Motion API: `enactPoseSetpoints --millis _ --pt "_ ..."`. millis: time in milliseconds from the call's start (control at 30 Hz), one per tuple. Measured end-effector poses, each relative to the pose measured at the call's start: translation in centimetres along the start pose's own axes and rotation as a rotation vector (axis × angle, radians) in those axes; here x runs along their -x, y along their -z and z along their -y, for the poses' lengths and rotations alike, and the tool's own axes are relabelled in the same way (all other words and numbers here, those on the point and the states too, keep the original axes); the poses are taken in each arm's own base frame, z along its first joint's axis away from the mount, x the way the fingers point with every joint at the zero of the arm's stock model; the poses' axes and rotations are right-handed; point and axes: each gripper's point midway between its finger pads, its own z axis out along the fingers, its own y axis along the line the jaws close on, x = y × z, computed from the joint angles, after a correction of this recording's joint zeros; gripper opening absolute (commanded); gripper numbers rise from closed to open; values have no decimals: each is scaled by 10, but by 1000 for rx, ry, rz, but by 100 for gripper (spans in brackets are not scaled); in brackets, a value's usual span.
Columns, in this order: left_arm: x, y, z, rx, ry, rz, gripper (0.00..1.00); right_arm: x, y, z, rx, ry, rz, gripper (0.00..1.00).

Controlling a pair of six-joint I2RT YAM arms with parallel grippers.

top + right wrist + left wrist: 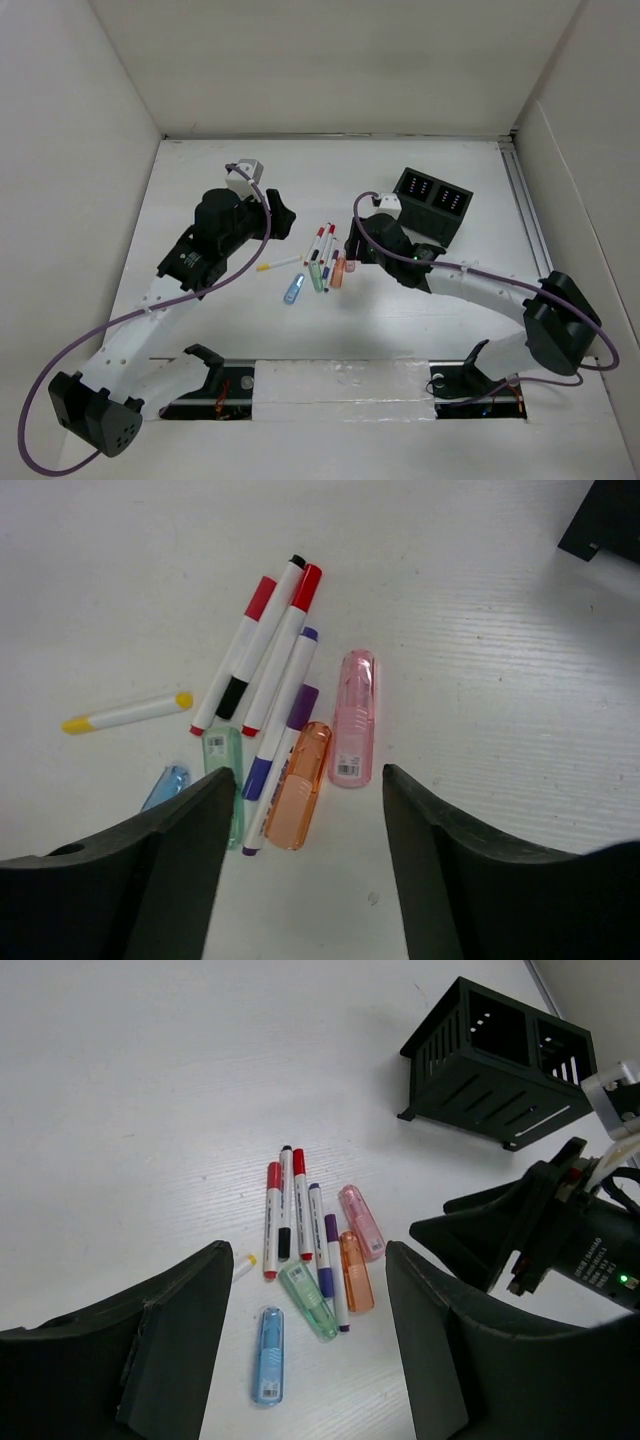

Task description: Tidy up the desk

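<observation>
The white desk (330,170) holds a cluster of red, black and purple markers (322,250) with clear cases: blue (267,1355), green (308,1301), orange (356,1271) and pink (361,1222). A yellow-tipped marker (278,264) lies to their left. My left gripper (305,1260) is open and empty, above the cluster's left side (280,218). My right gripper (307,780) is open and empty, just right of the cluster (352,250), over the orange case (300,785) and the pink case (353,718).
A black two-compartment organizer box (432,200) stands behind the right gripper, also in the left wrist view (500,1060). White walls surround the desk. A metal rail (525,210) runs along the right edge.
</observation>
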Motion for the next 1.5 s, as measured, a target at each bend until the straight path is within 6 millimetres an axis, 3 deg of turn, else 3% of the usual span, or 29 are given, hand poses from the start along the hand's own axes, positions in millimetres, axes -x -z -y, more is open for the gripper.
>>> enactPoseSetpoints --millis 33,67,100,133,267,367,400,500,600,867,1067,1267,1333,1367,1500 --pt "0 0 1 -5 -3 -2 59 -2 -3 3 -6 -1 -9 55" --pt "-1 0 2 -10 -5 -4 58 -4 -6 5 -9 -1 -19 40" --pt "-1 0 2 -15 -7 -5 57 -6 -8 7 -14 -1 -29 8" --pt "-1 0 3 -18 -10 -7 56 -9 -11 9 -17 2 -39 0" --pt "-5 -2 4 -29 -17 -22 44 -17 -20 17 -39 -3 -71 0" --pt "-8 -5 4 -33 -19 -35 29 -22 -26 23 -61 -2 -85 35" --pt "-8 -5 4 -33 -20 -37 25 -22 -28 24 -67 -1 -87 52" --pt "-8 -5 5 -36 -22 -36 24 -24 -35 26 -77 6 -99 63" --pt "-7 -5 5 -36 -23 -32 26 -30 -43 28 -89 13 -120 66" --pt "-6 -5 5 -37 -23 -30 28 -51 -67 29 -114 35 -186 63" --pt "-6 -5 5 -37 -25 -30 29 -55 -78 30 -130 39 -197 45" --pt "-6 -5 5 -37 -25 -30 29 -60 -90 36 -167 47 -204 44" --pt "-6 -5 5 -37 -26 -30 29 -58 -92 37 -175 46 -198 35" --pt "-6 -5 5 -37 -26 -30 29 -57 -94 38 -181 43 -196 23" --pt "-6 -5 5 -38 -25 -29 29 -53 -95 41 -192 27 -187 11"
